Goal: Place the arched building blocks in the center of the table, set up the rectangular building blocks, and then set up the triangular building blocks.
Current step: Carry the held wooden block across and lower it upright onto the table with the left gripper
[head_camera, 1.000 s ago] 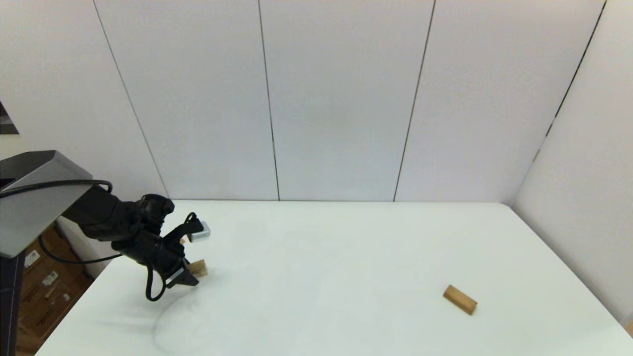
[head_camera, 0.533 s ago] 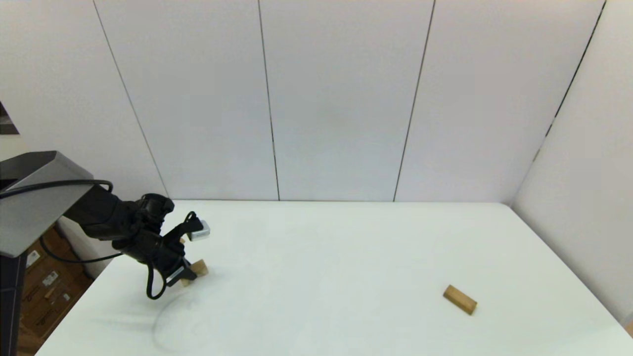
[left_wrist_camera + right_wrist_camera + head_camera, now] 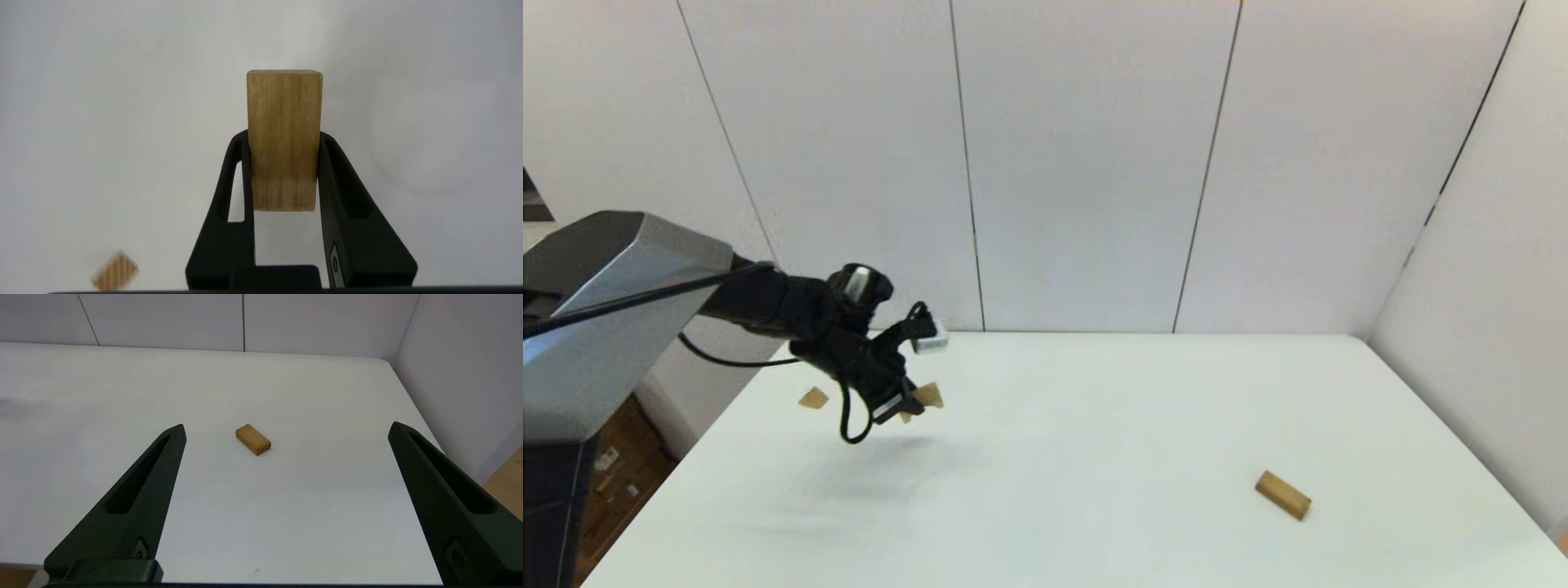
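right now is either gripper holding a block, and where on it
The left gripper clamps the arched block across its long sides, lifted off the table. The right gripper holds nothing.

Pale wall panels [image 3: 1086, 163] with thin dark seams facing me; cardboard boxes [image 3: 613, 482] on wooden floor [image 3: 504, 482], lower left

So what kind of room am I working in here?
Likely a lab test cell, not a home: a bare white table boxed in by plain white wall panels, with only small wooden blocks out, such as the rectangular block. Cardboard boxes sit on the floor beside it.
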You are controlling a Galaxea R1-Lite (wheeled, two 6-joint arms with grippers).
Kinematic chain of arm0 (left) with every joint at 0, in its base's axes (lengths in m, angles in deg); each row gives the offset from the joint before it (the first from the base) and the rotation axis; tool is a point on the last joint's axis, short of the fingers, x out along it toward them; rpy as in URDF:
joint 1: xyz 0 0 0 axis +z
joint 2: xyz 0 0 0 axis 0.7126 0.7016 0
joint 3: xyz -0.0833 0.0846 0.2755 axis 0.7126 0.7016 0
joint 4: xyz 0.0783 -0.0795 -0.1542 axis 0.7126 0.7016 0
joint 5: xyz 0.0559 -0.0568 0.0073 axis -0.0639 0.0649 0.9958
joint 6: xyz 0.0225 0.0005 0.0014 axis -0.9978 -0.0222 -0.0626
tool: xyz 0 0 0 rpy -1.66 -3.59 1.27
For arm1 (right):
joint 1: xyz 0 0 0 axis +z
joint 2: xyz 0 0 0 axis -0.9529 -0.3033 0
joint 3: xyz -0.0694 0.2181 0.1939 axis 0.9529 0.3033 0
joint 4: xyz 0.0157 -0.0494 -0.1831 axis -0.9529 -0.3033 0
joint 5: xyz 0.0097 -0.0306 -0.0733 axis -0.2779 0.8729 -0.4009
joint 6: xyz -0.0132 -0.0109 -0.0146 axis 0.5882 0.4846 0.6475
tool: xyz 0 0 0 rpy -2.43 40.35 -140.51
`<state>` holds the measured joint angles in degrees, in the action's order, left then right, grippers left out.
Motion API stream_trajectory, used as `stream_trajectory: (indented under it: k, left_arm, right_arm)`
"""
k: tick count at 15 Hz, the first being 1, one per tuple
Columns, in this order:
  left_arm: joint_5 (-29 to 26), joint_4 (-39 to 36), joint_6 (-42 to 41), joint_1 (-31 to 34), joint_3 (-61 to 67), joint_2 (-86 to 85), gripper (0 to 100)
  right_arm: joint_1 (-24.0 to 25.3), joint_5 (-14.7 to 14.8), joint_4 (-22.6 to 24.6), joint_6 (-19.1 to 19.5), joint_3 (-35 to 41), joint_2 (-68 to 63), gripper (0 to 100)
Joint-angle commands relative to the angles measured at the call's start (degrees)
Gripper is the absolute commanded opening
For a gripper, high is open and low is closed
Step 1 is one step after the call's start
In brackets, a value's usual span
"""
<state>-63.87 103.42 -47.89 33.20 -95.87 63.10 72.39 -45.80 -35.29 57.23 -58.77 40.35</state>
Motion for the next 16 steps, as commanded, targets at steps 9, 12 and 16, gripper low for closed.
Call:
stream_trajectory:
  k: [9,12,16]
  left_arm:
    - [0.0,7.3,5.0,-24.4,-11.8,8.5,0]
    - [0.0,6.8,4.9,-24.9,-8.4,8.5,0]
    - [0.5,3.3,5.0,-25.5,-7.9,10.7,0]
  right_arm:
    - [0.0,0.0,0.0,0.0,0.0,-0.1,100]
    - [0.0,0.0,0.0,0.0,0.0,-0.1,100]
    - [0.0,0.0,0.0,0.0,0.0,0.0,100]
